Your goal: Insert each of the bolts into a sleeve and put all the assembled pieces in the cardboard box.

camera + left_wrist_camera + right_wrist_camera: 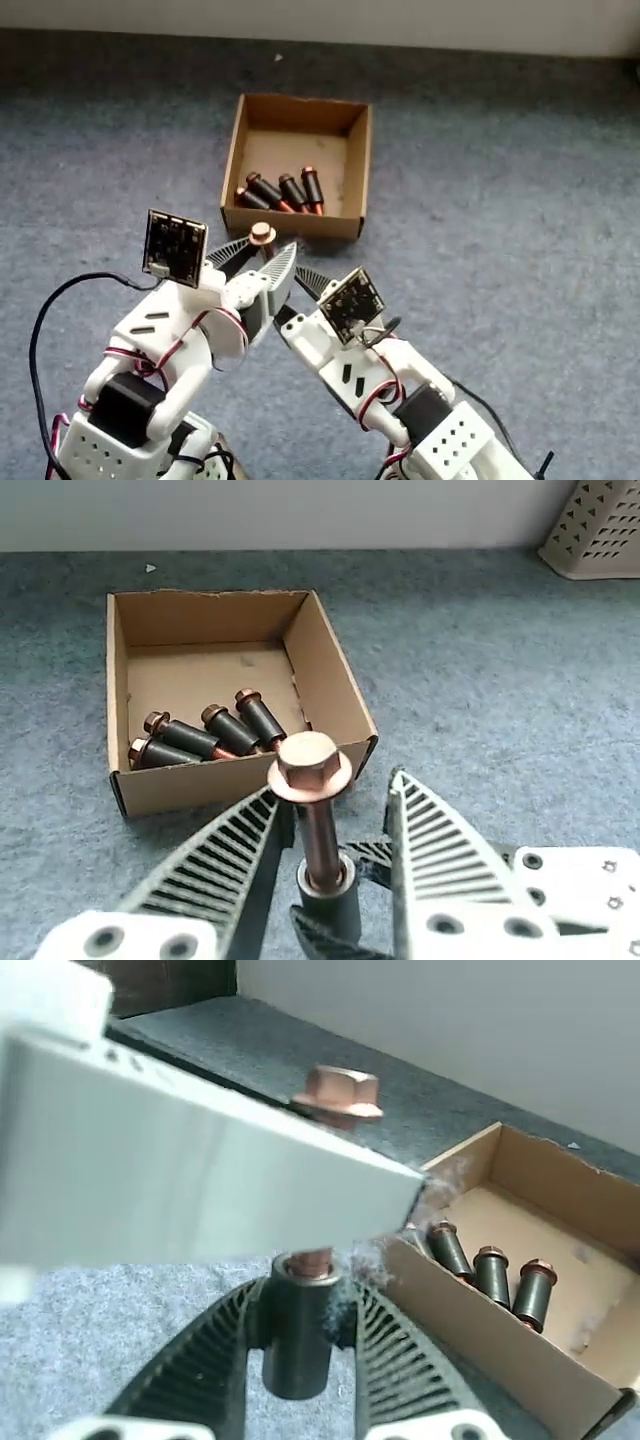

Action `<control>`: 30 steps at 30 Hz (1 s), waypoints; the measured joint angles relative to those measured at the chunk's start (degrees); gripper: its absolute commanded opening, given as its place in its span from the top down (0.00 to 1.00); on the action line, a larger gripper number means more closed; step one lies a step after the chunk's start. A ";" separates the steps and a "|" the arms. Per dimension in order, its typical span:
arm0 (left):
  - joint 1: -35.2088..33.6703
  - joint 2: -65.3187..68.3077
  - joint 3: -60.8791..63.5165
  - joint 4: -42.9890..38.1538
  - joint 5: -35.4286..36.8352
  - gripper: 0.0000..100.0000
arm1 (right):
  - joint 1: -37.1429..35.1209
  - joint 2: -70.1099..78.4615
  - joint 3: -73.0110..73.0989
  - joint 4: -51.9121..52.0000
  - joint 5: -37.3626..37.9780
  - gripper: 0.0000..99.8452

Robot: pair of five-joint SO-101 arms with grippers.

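Grey-blue carpet covers the bench [520, 200], with a pale wall along its far edge. The two arms meet in the middle of the near half. On the left, the left tool [337, 788] stands narrowly parted around a copper bolt [319, 825]. One finger lies close against the shank, while carpet shows between the shank and the other finger, so it seems to flank the bolt rather than clamp it. That bolt stands upright, head on top. Its lower end is inside the mouth of a dark sleeve [297, 1345], and most of the shank is bare. To the right, the right tool [300, 1300] is closed on the sleeve, gripping it from both sides just under its rim. Bolt and sleeve share one long axis, so the coming move looks like a straight push down that line, the left tool bearing from above while the right braces below. Any tilt could jam the shank. Toward the far edge, just beyond both tools, the cardboard box [300, 224] sits open, with four finished pieces [282, 192] side by side along its near wall.
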 measured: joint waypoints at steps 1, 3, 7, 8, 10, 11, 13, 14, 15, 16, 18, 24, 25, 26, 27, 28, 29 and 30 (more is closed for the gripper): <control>0.00 0.00 -1.05 0.88 -0.18 0.82 | 0.62 0.00 0.18 0.00 0.00 0.99; 0.00 0.00 -3.60 3.16 -0.18 0.82 | 2.46 0.00 0.26 0.00 0.09 0.99; -0.26 -0.62 -8.26 6.86 -0.26 0.83 | 5.54 0.00 2.46 -0.09 0.09 0.99; -0.26 -0.62 -8.70 7.03 -0.35 0.83 | 5.98 0.00 2.81 -0.18 0.09 0.99; -1.14 -0.62 -8.97 7.12 -0.35 0.83 | 6.24 0.09 4.04 -0.09 0.18 0.99; -2.29 -0.62 -9.05 7.21 -0.35 0.83 | 6.42 0.09 4.31 -0.09 0.18 0.99; -4.92 -0.62 -9.05 7.21 -0.35 0.83 | 6.95 0.00 4.57 -0.09 0.18 0.99; -6.24 -0.62 -9.05 7.21 -0.35 0.83 | 7.30 0.00 4.57 -0.09 0.18 0.99; -7.82 -0.62 -9.05 7.30 -0.35 0.83 | 7.65 0.00 4.57 -0.09 0.18 0.99; -9.41 -0.62 -9.05 7.65 -0.35 0.83 | 8.09 0.00 4.57 -0.09 0.18 0.99; -12.22 -0.62 -8.70 8.70 -0.35 0.83 | 8.97 0.00 4.57 -0.09 0.18 0.99; -20.84 -0.35 0.88 11.43 -0.44 0.83 | 10.99 0.00 4.57 -0.09 0.18 0.99; -22.59 -0.09 3.16 11.43 -0.44 0.83 | 11.43 0.00 4.57 -0.09 0.18 0.99; -24.00 -0.09 5.45 11.43 -0.97 0.83 | 11.87 0.00 4.57 -0.09 0.18 0.99; -25.32 -0.09 7.91 11.43 -1.93 0.83 | 12.48 0.00 4.57 -0.09 -0.09 0.99; -26.46 -0.09 10.46 11.43 -3.34 0.83 | 13.19 0.00 4.57 -0.09 -1.14 0.99; -27.16 0.00 12.84 11.43 -4.48 0.84 | 14.07 0.00 4.57 -0.09 -2.46 0.99; -27.60 0.00 15.03 10.99 -5.63 0.87 | 15.21 0.00 4.57 0.09 -4.04 0.99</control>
